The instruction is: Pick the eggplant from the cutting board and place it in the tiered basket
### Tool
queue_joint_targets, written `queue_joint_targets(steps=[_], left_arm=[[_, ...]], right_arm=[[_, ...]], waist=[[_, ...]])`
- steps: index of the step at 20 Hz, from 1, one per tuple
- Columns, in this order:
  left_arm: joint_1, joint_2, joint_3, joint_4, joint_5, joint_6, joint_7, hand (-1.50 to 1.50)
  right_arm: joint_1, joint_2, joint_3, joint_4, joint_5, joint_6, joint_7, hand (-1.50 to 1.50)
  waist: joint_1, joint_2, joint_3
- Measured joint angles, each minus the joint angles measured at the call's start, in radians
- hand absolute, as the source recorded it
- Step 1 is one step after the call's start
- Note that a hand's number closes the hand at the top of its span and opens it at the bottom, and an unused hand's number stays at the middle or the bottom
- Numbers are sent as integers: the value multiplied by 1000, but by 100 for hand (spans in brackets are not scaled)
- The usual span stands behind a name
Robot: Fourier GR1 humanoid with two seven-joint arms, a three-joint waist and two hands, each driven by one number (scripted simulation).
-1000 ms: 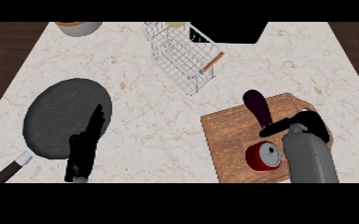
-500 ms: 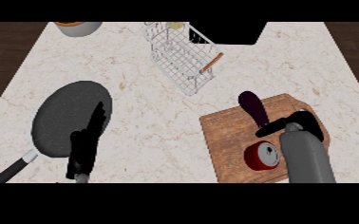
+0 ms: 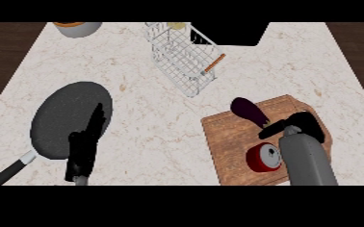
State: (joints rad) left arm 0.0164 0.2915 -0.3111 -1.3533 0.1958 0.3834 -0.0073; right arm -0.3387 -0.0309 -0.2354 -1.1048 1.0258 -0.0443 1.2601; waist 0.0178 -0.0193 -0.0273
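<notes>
Since a second ago the right hand (image 3: 302,125) has slid further onto the cutting board (image 3: 227,142), and its curled fingers now touch the stalk end of the eggplant (image 3: 248,109), which lies at the board's far edge; whether they close round it cannot be told. The left hand (image 3: 86,142) stays with fingers straight, over the dark pan (image 3: 64,115) well left of the board. The worktop (image 3: 142,86) is pale marble. The wire tiered basket (image 3: 181,60) stands beyond the board. The right forearm partly hides a red can (image 3: 262,157) on the board.
</notes>
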Motion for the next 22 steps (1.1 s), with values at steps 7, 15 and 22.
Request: queue_joint_targets(steps=[7,15,22], left_arm=[[-13,-17,-3,18,-15,6,0,0],[-4,-17,-2,21,-17,-8,-9,0],[16,-10,21,24,-9,-6,-17,0]], right_arm=[[2,-1,186,-31,38,5,-22,150],[-3,14,672,-225,-12,0,-93,150],[-29,17,793,-521,76,-65,-43,150]], waist=[[-2,-3,1],[12,7,21],[-18,0,25]])
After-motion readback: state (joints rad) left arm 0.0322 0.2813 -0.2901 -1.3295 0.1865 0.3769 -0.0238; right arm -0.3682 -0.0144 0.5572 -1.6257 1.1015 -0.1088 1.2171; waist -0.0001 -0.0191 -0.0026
